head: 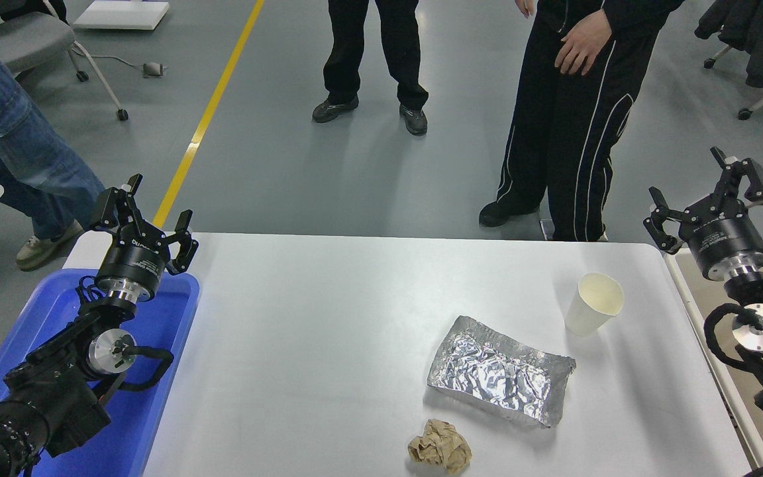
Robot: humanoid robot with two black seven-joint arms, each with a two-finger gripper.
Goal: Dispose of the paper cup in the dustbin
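The cup (593, 303) stands upright near the table's (328, 318) far right corner — free of both grippers. The right gripper (709, 192) hangs spread over the dustbin (699, 291); the left gripper (145, 213), also spread, sits over the blue bin (156, 344).

The paper cup (593, 304) stands upright on my worktop (328, 344) toward the far right, a plain cream-white tapered cup with a rolled rim, its open mouth up and nothing visible inside. The dustbin (699, 311) sits just off the worktop's right edge, near the cup: beige, with a paler rounded rim and smooth inner walls, only partly visible behind my right arm.
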